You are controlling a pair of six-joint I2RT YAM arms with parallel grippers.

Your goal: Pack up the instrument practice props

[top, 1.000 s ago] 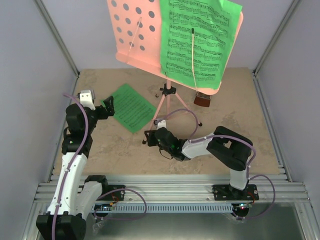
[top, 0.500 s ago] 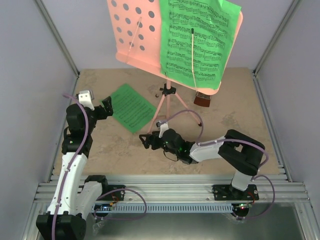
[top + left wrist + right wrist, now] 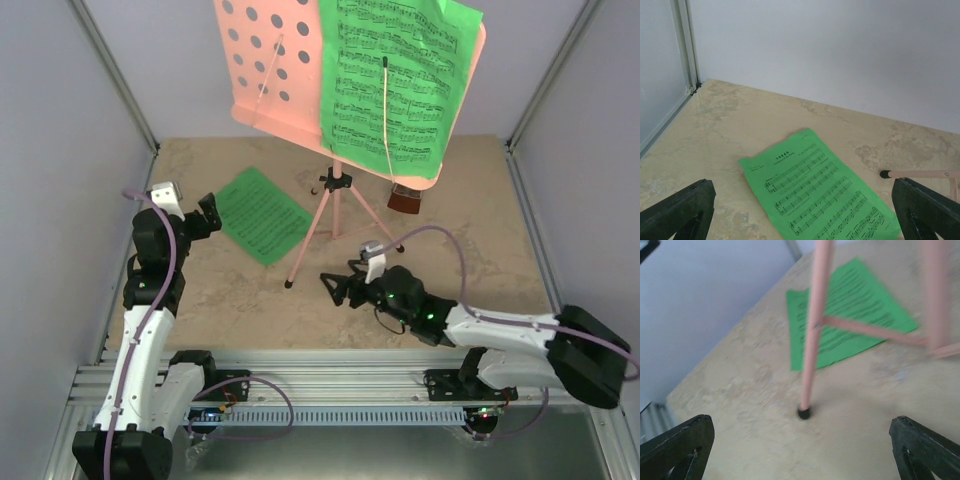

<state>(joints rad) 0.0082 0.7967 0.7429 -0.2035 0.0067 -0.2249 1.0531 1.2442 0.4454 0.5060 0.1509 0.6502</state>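
The right claw (image 3: 336, 286) moves quickly well above the table (image 3: 480, 262) with its jaws spread wide and nothing between them. It points at the black-tipped foot (image 3: 803, 413) of the music stand's near leg, close to it but not touching. The left claw (image 3: 207, 213) is also wide open and empty, held above the table at the edge of a green page (image 3: 261, 214) that lies flat.

That page is printed with staves of notes. It has a short title line at the top, too small to read. A second green page (image 3: 395, 80) of dense notation stands on the music stand (image 3: 268, 72), pinned by a thin cream wire arm (image 3: 386, 105). The stand's pink desk is punched with round holes. Its tripod legs (image 3: 334, 215) stand upright mid-table between the two claws, one leg reaching toward the flat page.

A small brown metronome (image 3: 405, 199) sits at the back right, its top hidden behind the desk and the hanging page.

The table is beige, mottled like stone. Pale grey walls close it in on three sides, and a ribbed metal rail (image 3: 350, 378) carries the arm bases along the near edge. Purple cables (image 3: 440, 232) loop off both arms.
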